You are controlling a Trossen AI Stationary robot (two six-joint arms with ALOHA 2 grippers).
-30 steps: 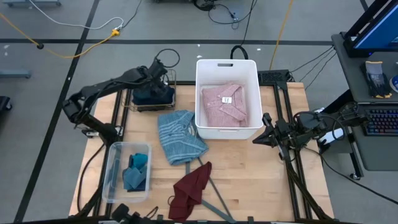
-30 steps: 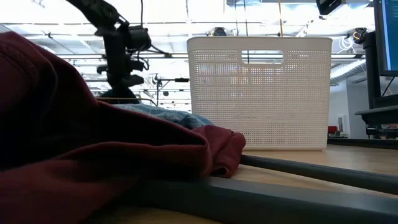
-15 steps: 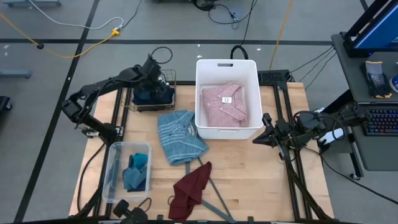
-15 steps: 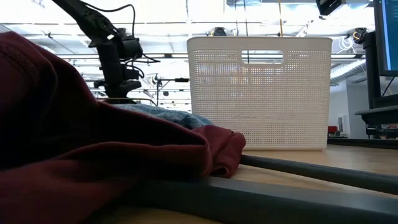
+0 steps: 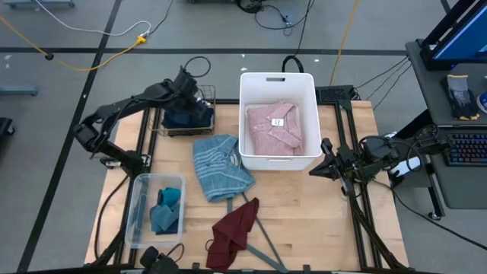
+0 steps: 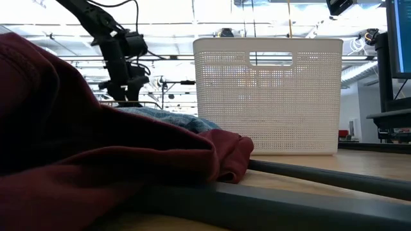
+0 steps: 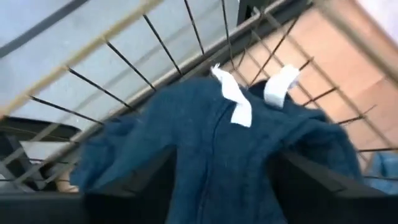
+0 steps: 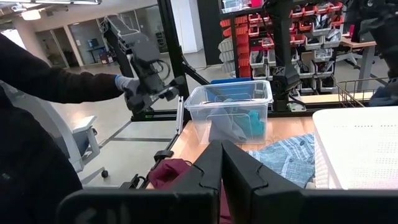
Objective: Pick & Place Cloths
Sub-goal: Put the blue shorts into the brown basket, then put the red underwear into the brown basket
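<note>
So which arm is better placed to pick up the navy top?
Left. Its claw hovers right over the navy top in the wire basket; the right claw, shut, waits across the table.

The wooden table [image 5: 304, 205] stands on a grey floor [image 5: 68, 91] with dark lines and loose cables [image 5: 91, 34]. At 3 o'clock is a desk with a keyboard [image 5: 466, 148]. Behind, shelves hold red bins [image 8: 245, 28] under bright ceiling lights.
</note>
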